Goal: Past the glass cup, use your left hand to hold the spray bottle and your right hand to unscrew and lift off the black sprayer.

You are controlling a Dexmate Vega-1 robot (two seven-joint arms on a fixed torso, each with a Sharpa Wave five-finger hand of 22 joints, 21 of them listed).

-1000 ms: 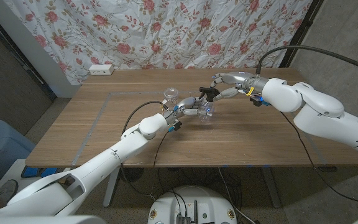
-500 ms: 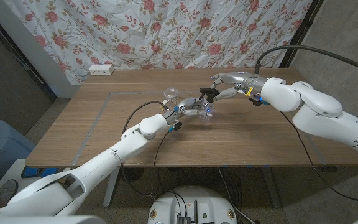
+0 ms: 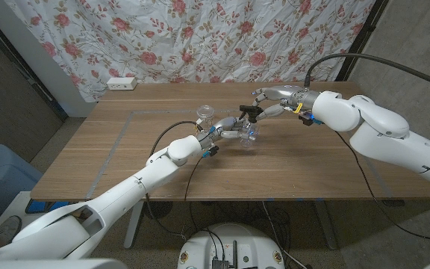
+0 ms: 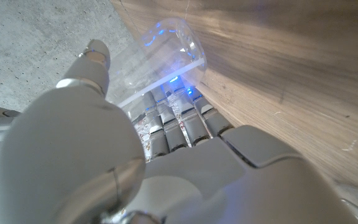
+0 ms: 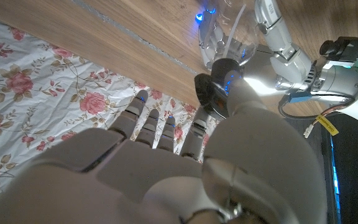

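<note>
A glass cup (image 3: 206, 113) stands on the tabletop (image 3: 110, 149), just left of the bottle. The left robot hand (image 3: 226, 128) has its fingers (image 4: 166, 127) curled around the clear spray bottle (image 3: 247, 134), near the middle of the tabletop. The bottle looks tipped over a bit. The black sprayer (image 3: 248, 111) sits at the top of the bottle. The right robot hand (image 3: 273, 102) is closing in on the sprayer with its fingertips, and its other fingers are spread out.
</note>
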